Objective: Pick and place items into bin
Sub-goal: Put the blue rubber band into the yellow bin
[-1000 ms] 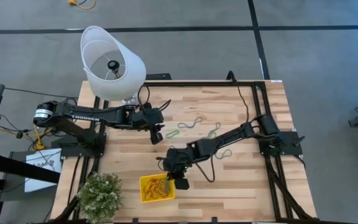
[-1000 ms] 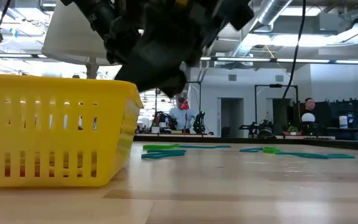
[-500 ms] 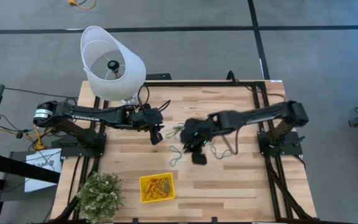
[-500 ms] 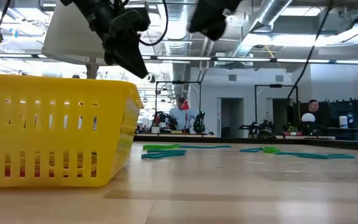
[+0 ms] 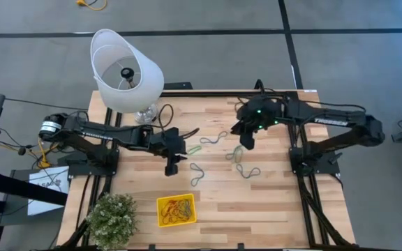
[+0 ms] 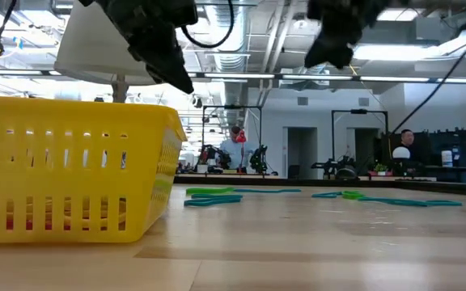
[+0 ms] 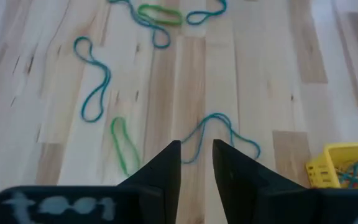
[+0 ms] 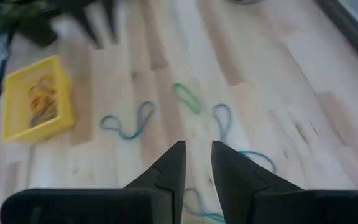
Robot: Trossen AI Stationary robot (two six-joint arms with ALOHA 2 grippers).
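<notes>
Now both dark grippers, left [image 5: 171, 166] and right [image 5: 246, 141], hover nearly closed and empty beyond the shallow yellow plastic bin [image 5: 189, 201], so they should spread before descending onto the thin rubber-band loops [image 5: 197, 173] lying flat.

1. The yellow bin [image 5: 176, 210], with bands inside, is seen at 6 o'clock on the table [image 5: 285, 209].
2. The left gripper [image 5: 171, 164] is held near centre, toward 9 o'clock.
3. The right gripper [image 5: 246, 140] is held toward 1 o'clock.
4. Loose rubber bands [image 5: 199, 174] are scattered between them.
5. A lampshade [image 5: 124, 70] is placed at 11 o'clock, a plant [image 5: 110, 219] at 7 o'clock.
</notes>
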